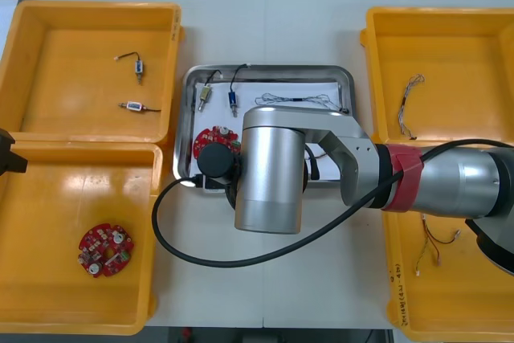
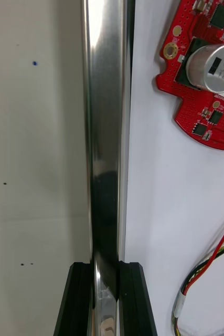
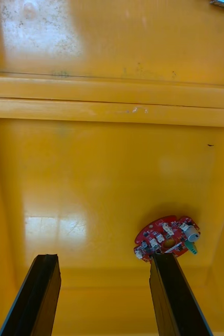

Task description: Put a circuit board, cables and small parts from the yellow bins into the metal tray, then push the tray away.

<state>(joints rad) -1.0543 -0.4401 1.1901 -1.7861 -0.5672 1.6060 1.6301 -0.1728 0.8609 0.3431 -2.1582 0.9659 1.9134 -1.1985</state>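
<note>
– At the centre of the table [image 1: 265,30] we log the metal tray [image 1: 348,78]: shiny rim, white inside. Contents?

– We count a round red circuit board [image 1: 215,143] at the tray's 8 o'clock, carrying a silver can and dark chips. Two small metal parts [image 1: 206,95] on short leads sit at 11 o'clock and a twisted cable [image 1: 301,101] at 1 o'clock. A red and yellow cable [image 2: 188,286] lies near 5 o'clock, partly under the right arm [image 1: 450,178].

– Pincers?

– We note the right gripper [image 2: 105,269] clamped on the tray's 6 o'clock rim, fingers apart by the wall's thickness alone, one inside, one outside. The left gripper [image 3: 105,258] is spread wide with nothing in it, over the near-left bin [image 1: 48,222] at the table's 8 o'clock. A second board [image 3: 167,244] lies on that bin's floor just past one fingertip.

– Other bins, surface, room?

– We record the far-left bin [image 1: 72,38] at 10 o'clock with two spare parts [image 1: 136,64]. The far-right bin [image 1: 458,46] at 2 o'clock holds another twisted lead [image 1: 411,106], and the near-right bin [image 1: 458,299] at 4 o'clock holds thin red and yellow wires [image 1: 434,247]. All four bins are yellow. The table is light and matte, with a few dark specks beside the rim. A black hose [image 1: 185,251] loops from the right arm across the table at 7 o'clock. Dark floor lies beyond the 12 o'clock edge.
</note>
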